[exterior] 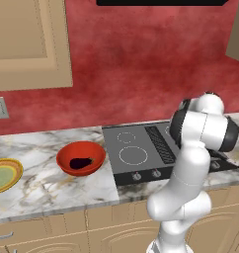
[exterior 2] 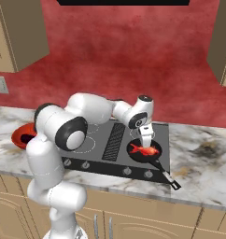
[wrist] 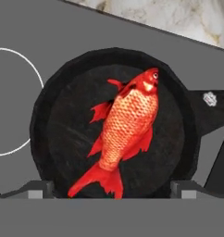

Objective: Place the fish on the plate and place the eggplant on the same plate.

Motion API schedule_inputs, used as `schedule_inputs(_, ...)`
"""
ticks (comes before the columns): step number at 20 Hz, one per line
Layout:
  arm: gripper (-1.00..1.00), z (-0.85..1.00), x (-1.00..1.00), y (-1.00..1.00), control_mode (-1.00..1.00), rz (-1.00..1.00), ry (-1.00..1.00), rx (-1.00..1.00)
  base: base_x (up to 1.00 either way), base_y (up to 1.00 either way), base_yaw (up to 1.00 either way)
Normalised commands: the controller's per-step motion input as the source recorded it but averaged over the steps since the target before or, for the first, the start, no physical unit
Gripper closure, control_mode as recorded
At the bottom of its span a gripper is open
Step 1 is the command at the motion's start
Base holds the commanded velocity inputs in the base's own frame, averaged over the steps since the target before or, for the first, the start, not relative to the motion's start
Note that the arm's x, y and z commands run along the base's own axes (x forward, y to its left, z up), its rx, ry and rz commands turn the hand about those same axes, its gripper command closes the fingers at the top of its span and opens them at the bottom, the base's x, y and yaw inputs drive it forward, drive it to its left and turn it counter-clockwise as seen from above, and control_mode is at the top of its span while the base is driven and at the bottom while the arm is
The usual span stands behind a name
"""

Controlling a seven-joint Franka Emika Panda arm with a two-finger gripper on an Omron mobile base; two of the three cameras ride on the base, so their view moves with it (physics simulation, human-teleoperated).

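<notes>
The red-orange fish (wrist: pixel 125 125) lies flat in a black frying pan (wrist: pixel 63 139) on the stove's right front burner, head toward the right. My gripper (wrist: pixel 111 190) hovers just above it, open, with one fingertip on each side of the tail and nothing between them. From the right base view the gripper (exterior 2: pixel 146 137) points down over the fish (exterior 2: pixel 145 150). The dark purple eggplant (exterior: pixel 81 162) rests inside a red-orange bowl (exterior: pixel 67 153) on the counter left of the stove. The plate (exterior: pixel 5 174), yellow-orange rim with a pale green centre, sits at the far left.
The black cooktop (exterior: pixel 136 143) has a vent grille down its middle and knobs along the front. The pan's handle (exterior 2: pixel 167 176) sticks out toward the counter's front edge. Marble counter (exterior 2: pixel 203 163) extends right of the stove. Wall cabinets hang above on both sides.
</notes>
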Motion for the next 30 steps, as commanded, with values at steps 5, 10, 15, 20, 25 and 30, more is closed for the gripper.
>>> schedule_inputs(5,-1.0,-0.35,0.23,-0.24,-1.0,0.0,0.0,0.01,0.0,0.0,0.0)
schedule_inputs(10,-1.0,-0.27,0.25,-0.24,-1.0,0.0,0.01,0.05,0.0,0.0,0.0)
schedule_inputs(15,-1.0,-0.23,0.1,-0.15,-1.0,0.0,0.03,0.07,0.0,0.0,0.0)
schedule_inputs(20,-1.0,-0.26,0.19,-0.02,-1.0,0.0,0.02,0.02,0.0,0.0,0.0)
schedule_inputs(25,-1.0,-0.18,0.07,0.0,-1.0,0.0,-0.01,0.0,0.0,0.0,0.0)
schedule_inputs(30,-1.0,-0.09,-0.18,0.02,-1.0,-0.03,-0.08,0.0,0.0,0.0,0.0)
